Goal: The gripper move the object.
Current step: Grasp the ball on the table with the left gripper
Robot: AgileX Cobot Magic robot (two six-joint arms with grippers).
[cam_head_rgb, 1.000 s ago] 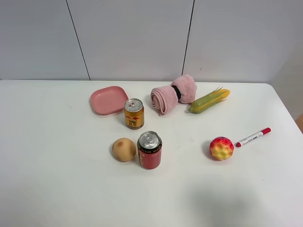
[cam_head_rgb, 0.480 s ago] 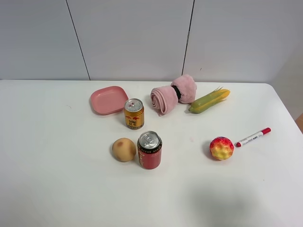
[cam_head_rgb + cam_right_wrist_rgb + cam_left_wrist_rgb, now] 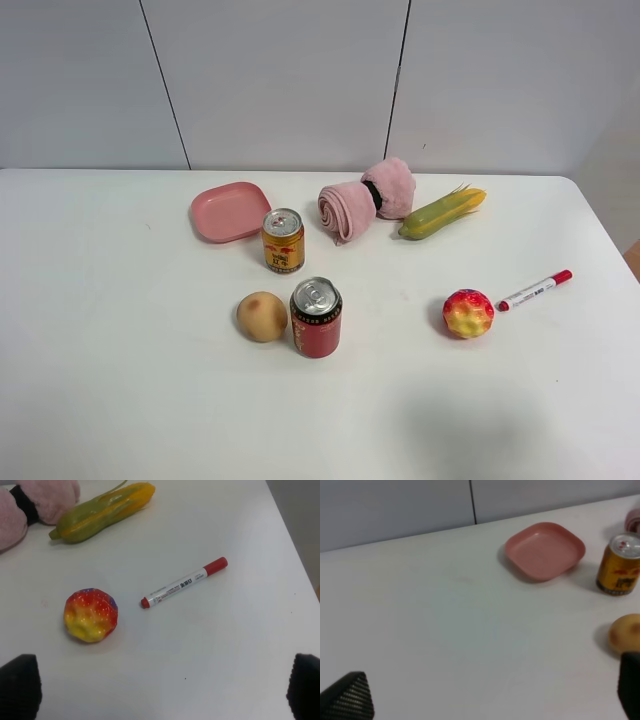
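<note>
The object, a bumpy red and yellow ball-like fruit toy, lies on the white table at the right, beside a red-capped marker. It also shows in the right wrist view. My right gripper is open, with its two black fingertips wide apart; it hangs above the table, short of the toy. My left gripper is open over bare table, far from the toy. Neither gripper shows in the exterior high view.
A red can and a tan round fruit stand mid-table. A gold can, a pink plate, a rolled pink towel and a toy corn cob lie farther back. The table's right edge is near the marker.
</note>
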